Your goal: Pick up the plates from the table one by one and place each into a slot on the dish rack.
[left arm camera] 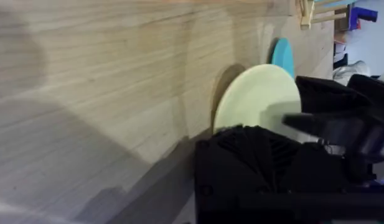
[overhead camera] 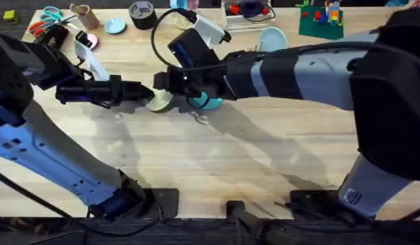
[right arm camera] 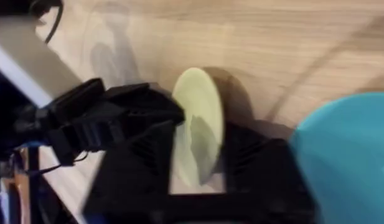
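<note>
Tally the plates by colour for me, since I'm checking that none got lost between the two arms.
Pale yellow plate: 1
Teal-blue plate: 1
Total near the grippers: 2

Counts, placed relative to pale yellow plate [overhead camera: 159, 102]:
- plates near the grippers: 2. Yellow one plus teal-blue plate [overhead camera: 207, 102], just beside it.
- grippers: 2. Left gripper [overhead camera: 147, 92] and right gripper [overhead camera: 165, 83], both at yellow plate.
- tape rolls: 1. Black tape roll [overhead camera: 141, 13], well beyond yellow plate.
- scissors: 2. Scissors [overhead camera: 45, 20], far off toward table corner.
</note>
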You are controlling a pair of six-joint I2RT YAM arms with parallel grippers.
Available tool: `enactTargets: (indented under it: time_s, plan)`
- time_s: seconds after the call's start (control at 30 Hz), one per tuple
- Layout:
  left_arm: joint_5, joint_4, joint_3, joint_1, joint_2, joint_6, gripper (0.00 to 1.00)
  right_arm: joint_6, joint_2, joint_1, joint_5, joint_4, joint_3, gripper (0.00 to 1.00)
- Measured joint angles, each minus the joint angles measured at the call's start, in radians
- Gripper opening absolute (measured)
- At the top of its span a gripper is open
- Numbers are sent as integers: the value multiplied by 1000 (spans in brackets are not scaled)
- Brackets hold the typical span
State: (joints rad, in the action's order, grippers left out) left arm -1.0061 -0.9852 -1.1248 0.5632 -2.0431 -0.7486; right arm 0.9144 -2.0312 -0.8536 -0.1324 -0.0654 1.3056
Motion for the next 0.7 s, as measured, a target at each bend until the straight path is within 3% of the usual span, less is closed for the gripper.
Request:
enactTargets:
  time_s: [0.07, 0.17, 0.7]
  plan:
    - [-2, 0, 0, 3, 0, 0, 41, 2, 0, 6, 12, 7, 0, 178]
    - [-5, 1, -1, 5, 0, 0, 42, 2, 0, 11, 12, 4, 0, 46]
    - [-2, -14, -9, 10, 0, 31, 41, -17, 0, 26, -47, -1, 0, 30]
